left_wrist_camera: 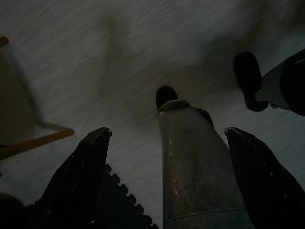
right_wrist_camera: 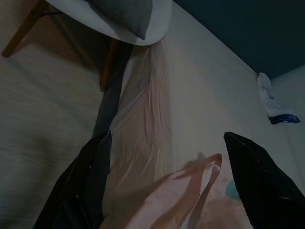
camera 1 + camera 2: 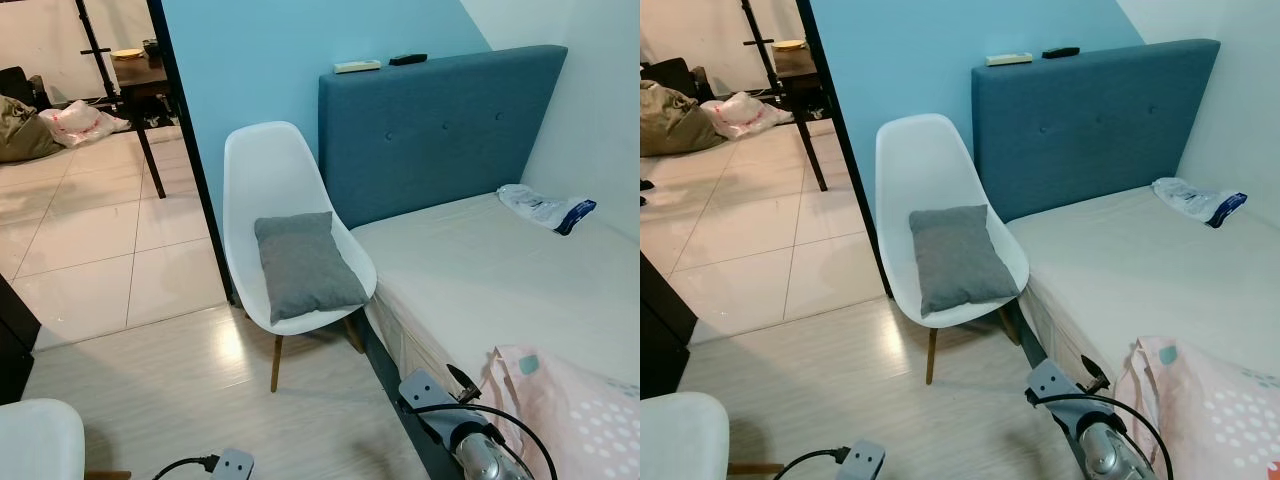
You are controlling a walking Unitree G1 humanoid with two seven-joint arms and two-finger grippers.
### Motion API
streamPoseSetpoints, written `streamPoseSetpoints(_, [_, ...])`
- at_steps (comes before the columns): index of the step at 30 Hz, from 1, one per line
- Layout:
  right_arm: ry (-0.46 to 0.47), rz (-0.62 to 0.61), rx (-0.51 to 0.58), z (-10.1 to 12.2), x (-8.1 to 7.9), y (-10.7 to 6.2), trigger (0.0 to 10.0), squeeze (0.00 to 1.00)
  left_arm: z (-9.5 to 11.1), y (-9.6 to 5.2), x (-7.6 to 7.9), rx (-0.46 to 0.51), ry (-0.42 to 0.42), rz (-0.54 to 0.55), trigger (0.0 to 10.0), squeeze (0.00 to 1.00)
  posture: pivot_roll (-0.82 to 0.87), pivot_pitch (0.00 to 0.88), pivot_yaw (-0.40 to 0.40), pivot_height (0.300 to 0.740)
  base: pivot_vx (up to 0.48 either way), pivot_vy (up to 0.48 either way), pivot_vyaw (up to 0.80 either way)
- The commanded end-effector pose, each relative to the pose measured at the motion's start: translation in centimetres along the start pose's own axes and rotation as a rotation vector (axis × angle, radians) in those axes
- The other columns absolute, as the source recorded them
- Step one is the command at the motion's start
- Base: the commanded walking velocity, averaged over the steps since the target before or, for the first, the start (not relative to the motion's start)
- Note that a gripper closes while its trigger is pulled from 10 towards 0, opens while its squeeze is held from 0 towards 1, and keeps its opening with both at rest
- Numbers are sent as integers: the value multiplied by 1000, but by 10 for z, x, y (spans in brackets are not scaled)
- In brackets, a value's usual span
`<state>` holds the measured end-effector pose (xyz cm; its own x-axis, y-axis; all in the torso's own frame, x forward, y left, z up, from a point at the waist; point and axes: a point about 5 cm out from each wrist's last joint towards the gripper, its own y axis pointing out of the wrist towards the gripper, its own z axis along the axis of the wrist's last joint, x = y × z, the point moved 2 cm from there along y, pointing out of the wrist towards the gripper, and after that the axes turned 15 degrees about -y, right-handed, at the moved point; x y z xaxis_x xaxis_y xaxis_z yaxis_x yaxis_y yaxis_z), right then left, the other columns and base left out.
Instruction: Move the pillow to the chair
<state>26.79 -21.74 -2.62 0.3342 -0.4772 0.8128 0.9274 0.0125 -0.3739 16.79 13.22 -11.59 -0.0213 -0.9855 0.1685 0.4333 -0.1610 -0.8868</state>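
Pillow [image 3: 305, 265] on chair [image 3: 270, 170]; chair legs partly hidden.

The pillow [image 3: 305, 266] lies on the chair [image 3: 268, 170], leaning against its back. The chair stands on the floor [image 3: 180, 390] just left of the bed [image 3: 500, 270], beside the headboard [image 3: 440, 125]. A bag [image 3: 545, 209] lies on the bed's far right; a blanket [image 3: 580, 410] lies at its near end.

A second white chair [image 3: 38, 438] is cut off at the lower left corner, the pink dotted blanket [image 3: 570, 410] runs off the bottom right edge, and the two small objects [image 3: 380, 63] atop the headboard [image 3: 440, 130] are too small to identify.
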Motion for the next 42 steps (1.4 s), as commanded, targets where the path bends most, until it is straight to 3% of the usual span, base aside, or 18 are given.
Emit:
streamPoseSetpoints(1, [19, -4, -10, -1, 0, 0, 10000, 0, -2, -1, -6, -15, 10, 17, 10000, 0, -73, 0, 19, 740, 0, 0, 0])
streamPoseSetpoints(8, [18, -3, -12, -2, 0, -1, 10000, 0, 4, 1, 1, -4, 9, 8, 10000, 0, -68, 0, 9, 740, 0, 0, 0])
streamPoseSetpoints(42, [19, -4, -7, -1, -3, -1, 10000, 0, -2, -1, -8, -14, 11, 14, 10000, 0, -70, 0, 26, 740, 0, 0, 0])
